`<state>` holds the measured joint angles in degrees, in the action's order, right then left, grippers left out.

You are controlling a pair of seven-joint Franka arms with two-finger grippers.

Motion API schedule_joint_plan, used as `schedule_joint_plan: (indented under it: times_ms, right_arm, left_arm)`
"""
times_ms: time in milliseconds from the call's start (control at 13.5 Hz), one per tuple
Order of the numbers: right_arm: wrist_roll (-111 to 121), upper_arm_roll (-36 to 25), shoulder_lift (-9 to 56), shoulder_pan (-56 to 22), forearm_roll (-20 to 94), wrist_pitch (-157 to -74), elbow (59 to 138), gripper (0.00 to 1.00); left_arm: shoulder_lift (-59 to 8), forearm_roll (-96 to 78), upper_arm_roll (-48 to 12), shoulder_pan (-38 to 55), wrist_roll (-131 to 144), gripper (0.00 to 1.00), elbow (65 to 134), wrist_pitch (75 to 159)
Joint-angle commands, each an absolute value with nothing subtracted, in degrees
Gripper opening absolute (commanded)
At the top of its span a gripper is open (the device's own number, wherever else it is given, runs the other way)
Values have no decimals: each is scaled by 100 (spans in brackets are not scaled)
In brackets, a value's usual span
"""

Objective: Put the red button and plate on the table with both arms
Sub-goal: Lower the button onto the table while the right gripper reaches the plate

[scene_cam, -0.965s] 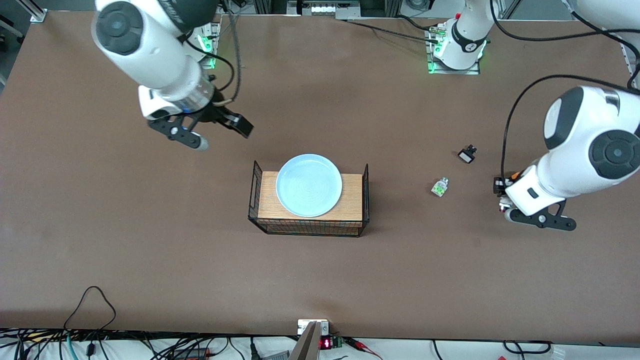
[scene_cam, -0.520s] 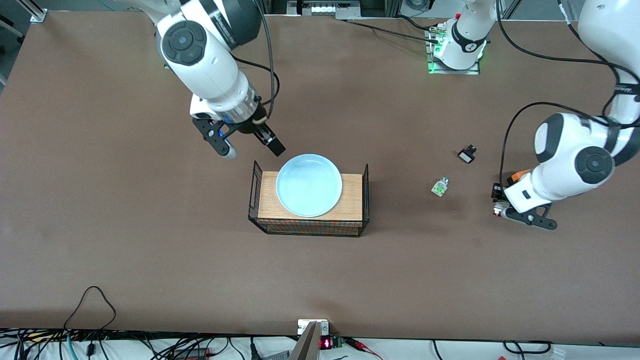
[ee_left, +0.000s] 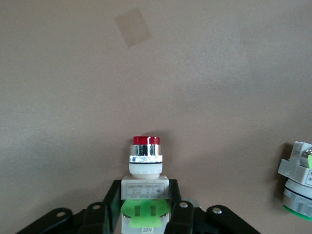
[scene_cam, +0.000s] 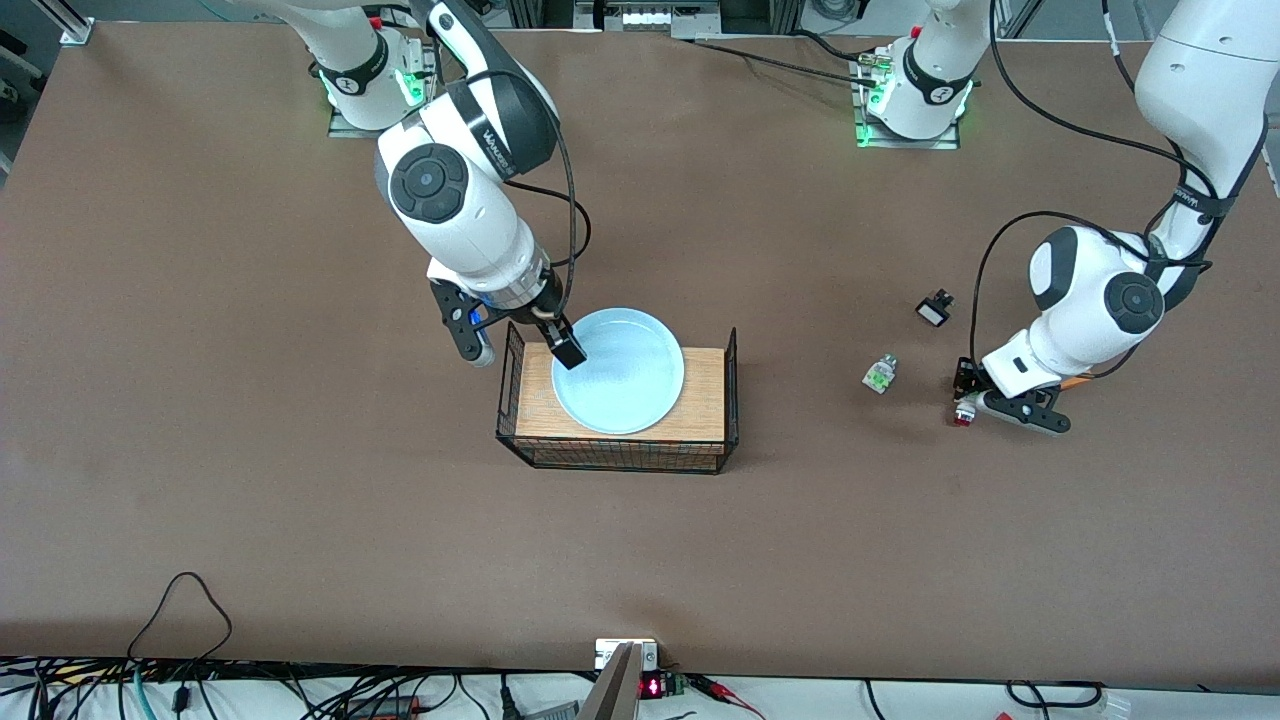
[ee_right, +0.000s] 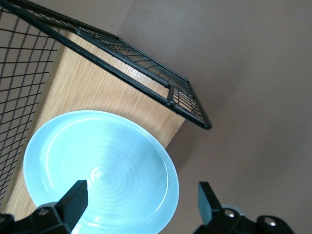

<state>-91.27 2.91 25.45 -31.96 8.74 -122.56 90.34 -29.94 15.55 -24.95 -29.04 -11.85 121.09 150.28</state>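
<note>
The pale blue plate (scene_cam: 625, 372) lies on the wood-topped wire stand (scene_cam: 700, 400) in the middle of the table (scene_cam: 300, 500). My right gripper (scene_cam: 525, 353) is open at the plate's edge toward the right arm's end. One finger is over the plate and the other outside the stand. In the right wrist view the plate (ee_right: 97, 165) fills the space between the fingers of the right gripper (ee_right: 141, 202). My left gripper (scene_cam: 968, 402) is shut on the red button (scene_cam: 963, 417), low over the table. The left wrist view shows the button (ee_left: 145, 168) in the left gripper (ee_left: 145, 208), red tip outward.
A green-white block (scene_cam: 879, 374) lies on the table beside the left gripper and shows in the left wrist view (ee_left: 298, 181). A small black part (scene_cam: 934, 308) lies farther from the camera. The stand's wire end walls (scene_cam: 512, 370) rise beside the plate. Cables run along the front edge.
My right arm has swung from the right arm's end of the table to the plate and come down at its rim. My left gripper has moved a little toward the green-white block, holding the button.
</note>
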Motion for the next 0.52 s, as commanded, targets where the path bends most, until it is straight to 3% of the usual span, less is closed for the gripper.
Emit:
schedule_joint_plan:
  times_ms: [0, 149, 446]
  right_arm:
    - [-9237, 255, 2689, -3252, 835, -12199, 8903, 100]
    - [-9281, 255, 2803, -3270, 826, -12199, 8903, 100]
    - [-9316, 255, 2953, -3278, 835, -12243, 8886, 100]
  left_arm:
    - [-2901, 1485, -2566, -2962, -1345, 100, 12067, 15021]
    - [-2638, 1494, -2610, -2936, -1301, 100, 12015, 14759]
    - [-2426, 1485, -2865, -2831, -1195, 100, 10806, 12688]
